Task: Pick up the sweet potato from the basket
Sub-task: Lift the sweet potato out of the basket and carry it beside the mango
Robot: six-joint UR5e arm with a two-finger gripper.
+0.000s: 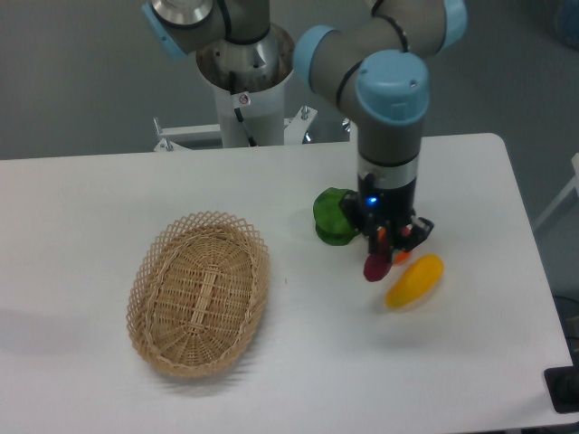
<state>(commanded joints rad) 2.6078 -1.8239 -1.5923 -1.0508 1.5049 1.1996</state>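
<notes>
Sweet potato [374,267]: small magenta tuber, hanging end-down directly under the gripper [391,242], its upper end tucked between the dark fingers, its lower tip seen against the white table [109,190]. Whether that tip touches the surface cannot be told. Gripper appears closed on the tuber's top; the fingertips themselves are partly hidden by the piece and by an orange glint between them.

Yellow-orange fruit [415,280] lies just right of the tuber and slightly lower in view, tilted, its upper end just beside the gripper's right finger. Fruit and tuber do not touch. Green object [336,216], glossy and rounded, sits just left of the gripper, a little farther back on the table, partly behind the wrist housing.

Basket [145,280]: oval wicker, lattice rim, well apart to the left of the tuber, nearer the front edge. Nothing visible lies in it. Open tabletop runs between basket rim and green object.

Edges: the table's right edge runs near the fruit, with a strip of bare surface between. Front edge lies below basket and fruit, with bare surface before it on the right side. Back edge passes behind the arm [389,99], which comes down vertically from a blue-capped joint; the robot base stands behind the table.
</notes>
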